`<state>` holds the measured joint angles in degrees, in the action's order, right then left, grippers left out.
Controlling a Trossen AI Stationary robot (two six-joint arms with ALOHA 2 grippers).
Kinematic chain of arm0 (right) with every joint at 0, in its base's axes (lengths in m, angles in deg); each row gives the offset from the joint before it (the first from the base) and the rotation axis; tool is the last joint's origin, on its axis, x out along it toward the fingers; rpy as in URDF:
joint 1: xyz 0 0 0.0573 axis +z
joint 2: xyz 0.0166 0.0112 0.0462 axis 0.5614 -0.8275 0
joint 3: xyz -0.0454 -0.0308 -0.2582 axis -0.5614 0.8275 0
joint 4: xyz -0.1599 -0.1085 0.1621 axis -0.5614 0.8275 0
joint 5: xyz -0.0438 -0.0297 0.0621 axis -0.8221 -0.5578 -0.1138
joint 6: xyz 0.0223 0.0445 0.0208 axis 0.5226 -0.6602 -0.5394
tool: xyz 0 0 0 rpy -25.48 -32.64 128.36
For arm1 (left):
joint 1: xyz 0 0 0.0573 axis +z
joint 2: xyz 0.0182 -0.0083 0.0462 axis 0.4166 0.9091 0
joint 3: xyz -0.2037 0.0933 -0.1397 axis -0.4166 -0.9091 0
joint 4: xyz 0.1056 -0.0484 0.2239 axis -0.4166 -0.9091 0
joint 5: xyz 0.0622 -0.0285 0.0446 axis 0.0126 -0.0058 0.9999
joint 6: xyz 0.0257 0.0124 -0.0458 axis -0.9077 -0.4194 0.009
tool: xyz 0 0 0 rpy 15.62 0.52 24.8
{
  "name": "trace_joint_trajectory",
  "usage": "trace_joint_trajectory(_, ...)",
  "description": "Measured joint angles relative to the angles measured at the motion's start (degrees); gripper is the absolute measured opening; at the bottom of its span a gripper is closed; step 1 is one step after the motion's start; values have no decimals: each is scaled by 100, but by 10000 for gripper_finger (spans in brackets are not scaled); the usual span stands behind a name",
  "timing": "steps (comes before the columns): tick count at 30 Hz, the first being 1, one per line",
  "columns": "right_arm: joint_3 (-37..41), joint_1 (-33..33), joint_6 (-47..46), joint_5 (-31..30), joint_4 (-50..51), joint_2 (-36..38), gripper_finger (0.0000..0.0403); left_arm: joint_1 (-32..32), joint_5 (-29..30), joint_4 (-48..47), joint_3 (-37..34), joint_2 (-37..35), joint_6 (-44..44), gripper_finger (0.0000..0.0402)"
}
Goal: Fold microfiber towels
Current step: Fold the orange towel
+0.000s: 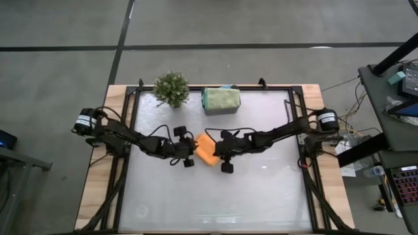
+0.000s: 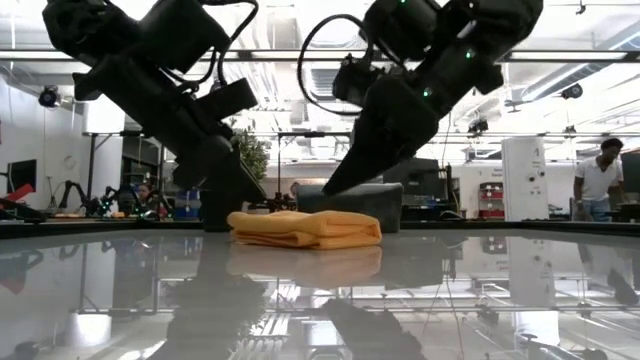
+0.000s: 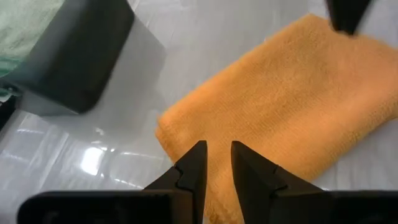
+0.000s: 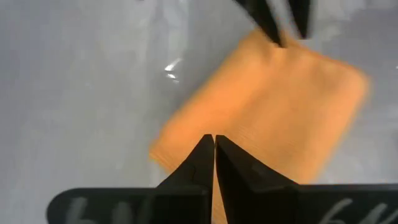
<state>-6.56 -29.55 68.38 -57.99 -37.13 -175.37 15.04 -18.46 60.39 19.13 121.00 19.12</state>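
Glossy white table (image 1: 261, 196) holds folded orange towel (image 1: 206, 150); left gripper (image 3: 216, 163) slightly spread, right gripper (image 4: 214, 152) pressed together.

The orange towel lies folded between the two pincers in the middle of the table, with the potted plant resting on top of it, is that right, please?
Not quite: nothing rests on the orange towel. The high view shows the potted plant standing apart at the table's far edge, beside the grey bin. The towel does lie folded between the left pincer and right pincer.

The near half of the table (image 1: 215, 202) lies open, while the potted plant (image 1: 171, 88) and grey bin (image 1: 221, 100) block the far edge and both arms crowd the folded orange towel (image 1: 206, 150) mid-table.
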Motion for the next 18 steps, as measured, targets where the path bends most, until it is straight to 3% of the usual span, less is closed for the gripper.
trace_joint_trajectory(6, 227, -7, 57, -364, 476, 168, 9, 0, -69, 24, -5, 220, -1, 59)
trace_joint_trajectory(14, 589, -4, -156, -368, -153, -298, 9, 26, -118, 56, -103, 511, 138, 59)
trace_joint_trajectory(18, 567, -11, -248, -360, 29, -201, 9, 27, -120, 33, -129, 459, 94, 59)
